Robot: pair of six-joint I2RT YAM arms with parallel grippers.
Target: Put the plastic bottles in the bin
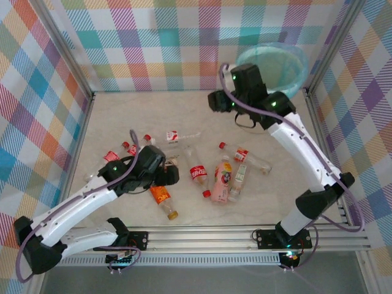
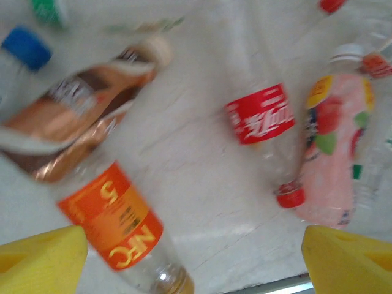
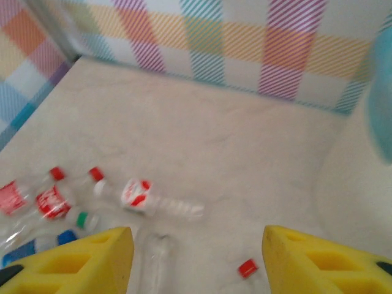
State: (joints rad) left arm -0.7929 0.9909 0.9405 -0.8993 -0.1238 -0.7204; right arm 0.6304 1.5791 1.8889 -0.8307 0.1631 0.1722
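Bottles (image 1: 198, 173) lie flat on the table (image 1: 122, 116), mid-left of the top frame; bin (image 1: 272, 64) sits in the upper right corner. Left jaws spread wide, empty, over the pile, so left arm (image 1: 86, 202) is clearly the nearer one. Orange-label bottle (image 2: 113, 226) is lower left in the left wrist frame, off-centre in the gap, long axis diagonal from upper left to lower right, neck toward bottom centre. Jaws probably need a shift and a twist to straddle that axis. Right jaws apart, empty, up by the bin
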